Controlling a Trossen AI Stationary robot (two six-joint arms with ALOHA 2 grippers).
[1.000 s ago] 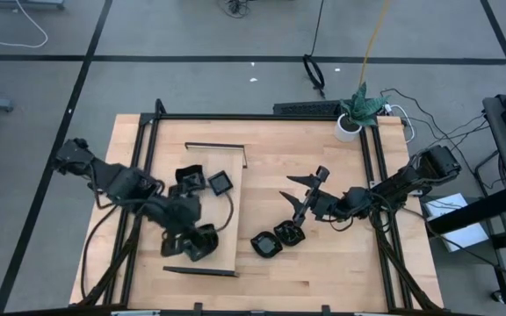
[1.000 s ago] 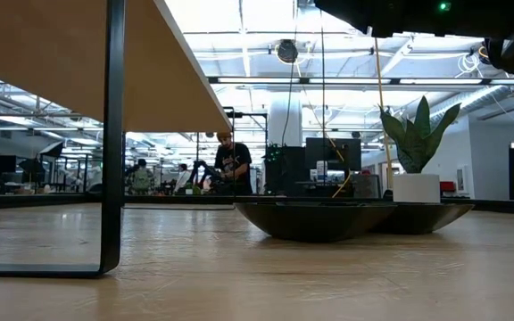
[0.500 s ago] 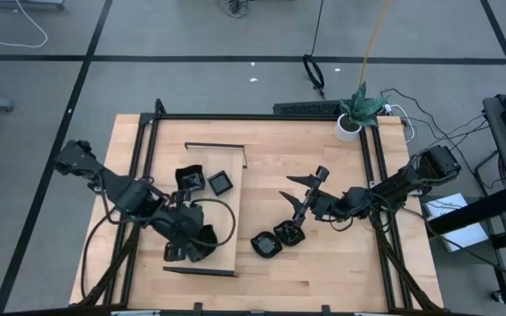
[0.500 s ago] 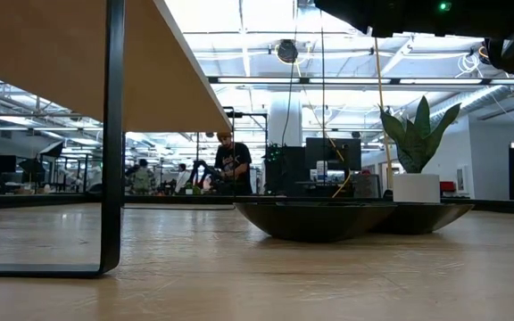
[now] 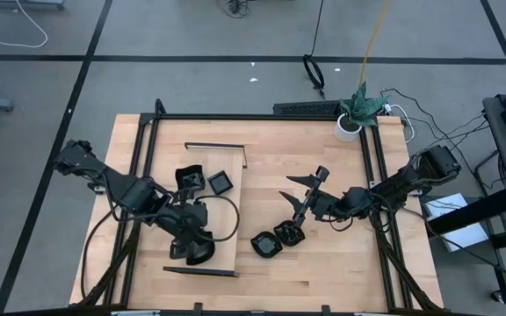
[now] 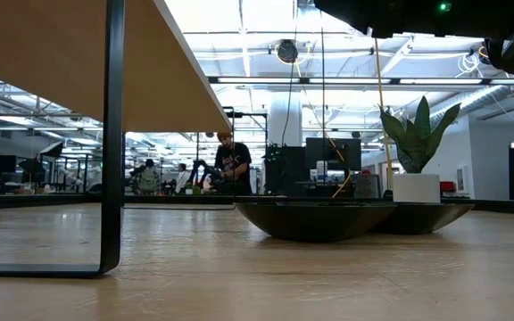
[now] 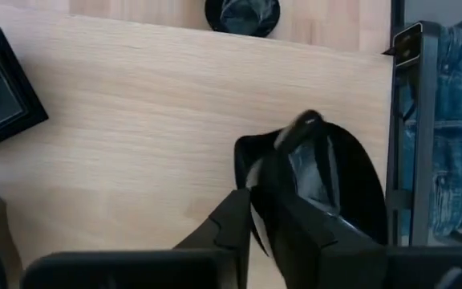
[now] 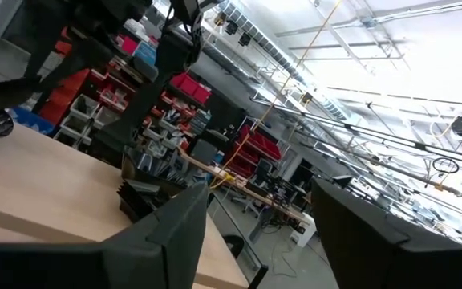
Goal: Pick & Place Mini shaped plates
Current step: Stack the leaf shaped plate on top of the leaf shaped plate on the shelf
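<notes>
My left gripper is over the near end of the long pale wooden board, just starting to open on a rounded glossy black mini plate. More black plates rest on the board's far part: a dark stack and a square one. Two further plates lie on the table right of the board and show in the low view. My right gripper waits open above the table's middle, tipped upward, with nothing between its fingers. My left gripper has the plate's rim between its two fingers, one finger outside the rim and the other over the plate's hollow. The fingers come steeply from above. The plate sits about level, low on the board; whether it rests there I cannot tell.
The board stands raised on thin black legs. A potted plant stands at the table's far right corner. Black frame rails run along the table's sides. Bare tabletop lies along the near edge.
My left gripper has sunk toward the board, and the black plate has come down with it. My right arm has kept still.
</notes>
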